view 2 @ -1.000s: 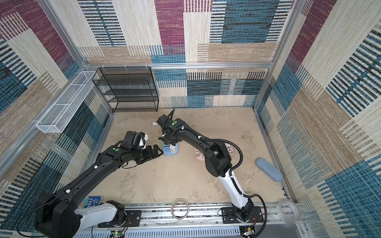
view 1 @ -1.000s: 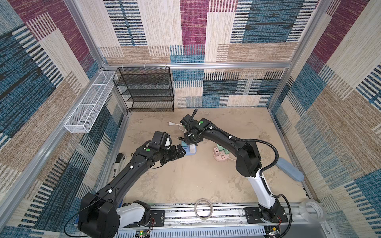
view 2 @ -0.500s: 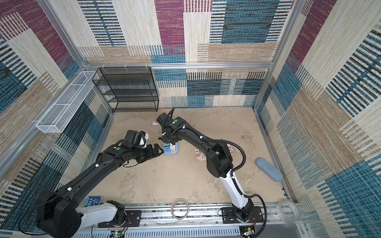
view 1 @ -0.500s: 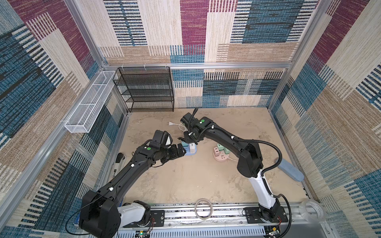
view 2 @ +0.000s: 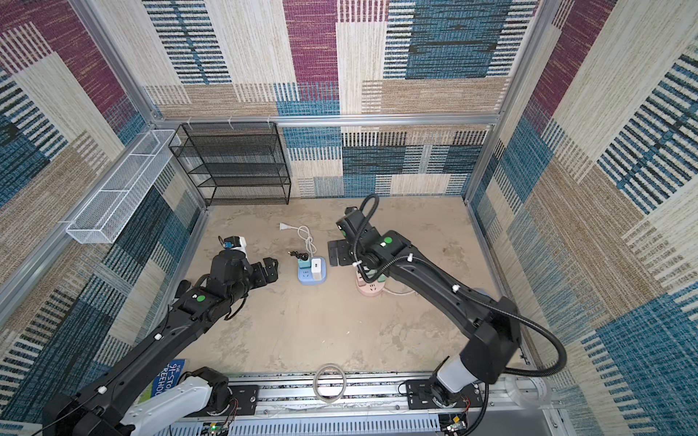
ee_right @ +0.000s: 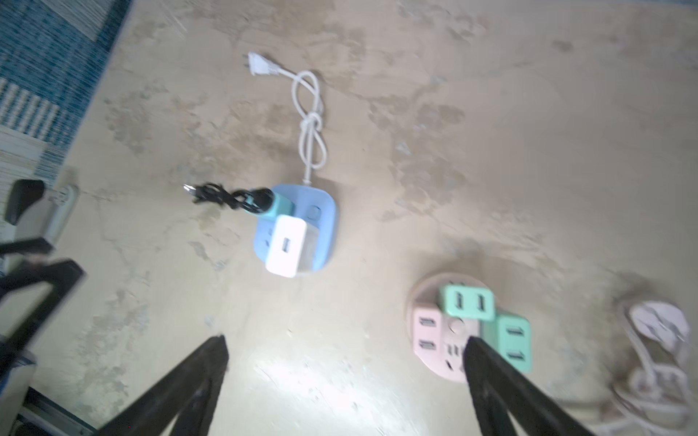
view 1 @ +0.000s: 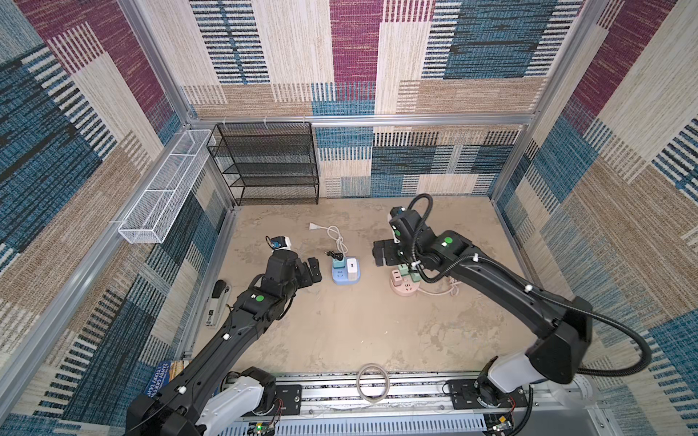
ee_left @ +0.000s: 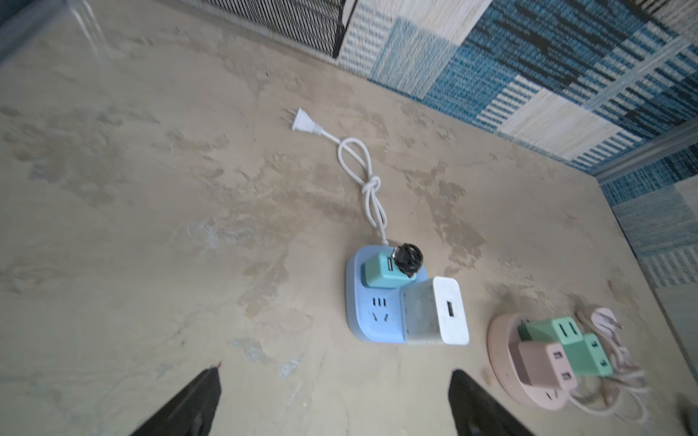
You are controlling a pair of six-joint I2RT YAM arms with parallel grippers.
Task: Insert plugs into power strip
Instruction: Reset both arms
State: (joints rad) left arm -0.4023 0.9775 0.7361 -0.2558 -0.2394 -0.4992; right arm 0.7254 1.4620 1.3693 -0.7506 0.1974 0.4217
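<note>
Apparently done: teal plug (ee_left: 381,270), white plug (ee_left: 434,311) in blue strip (ee_left: 372,317); mint plugs (ee_right: 467,302), pink plug (ee_right: 426,332) in round pink strip (ee_right: 443,364); left gripper (ee_left: 336,373), right gripper (ee_right: 345,339): jaws wide, empty.

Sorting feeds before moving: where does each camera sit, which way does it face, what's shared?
Top views: high over the front rail, facing down and rearward; both arms, left gripper and right gripper open.
Left wrist: on left arm, looking down past its fingertips at the blue power strip.
Right wrist: likewise, right arm; pink round strip by one fingertip.
Shared: both wrists see both strips.
</note>
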